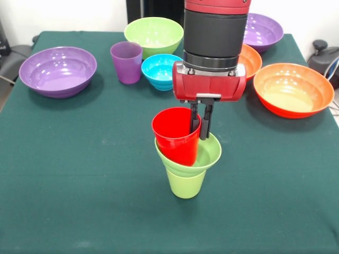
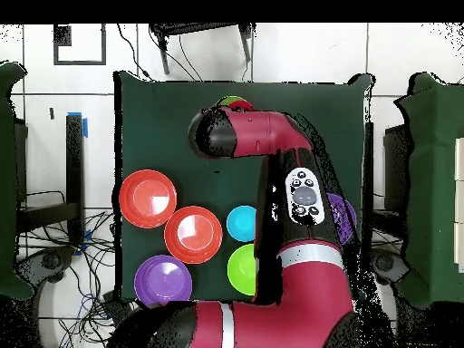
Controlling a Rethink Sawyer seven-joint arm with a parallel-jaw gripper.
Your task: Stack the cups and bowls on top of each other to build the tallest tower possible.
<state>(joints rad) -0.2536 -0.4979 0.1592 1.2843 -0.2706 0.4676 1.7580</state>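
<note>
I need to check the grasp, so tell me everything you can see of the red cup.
The red cup is a smooth, glossy plastic tumbler, mouth up and tilted. Its base sits inside the small lime-green bowl, which rests on the lime-green cup near the table's middle. The claw is closed on its rim, one finger inside, one outside.

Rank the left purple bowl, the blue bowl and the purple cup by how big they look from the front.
1. The left purple bowl, clearly widest.
2. The blue bowl, much narrower.
3. The purple cup, narrowest, though it stands taller than the blue bowl.
All three sit at a similar depth on the table, so nearness hardly skews this.
</note>
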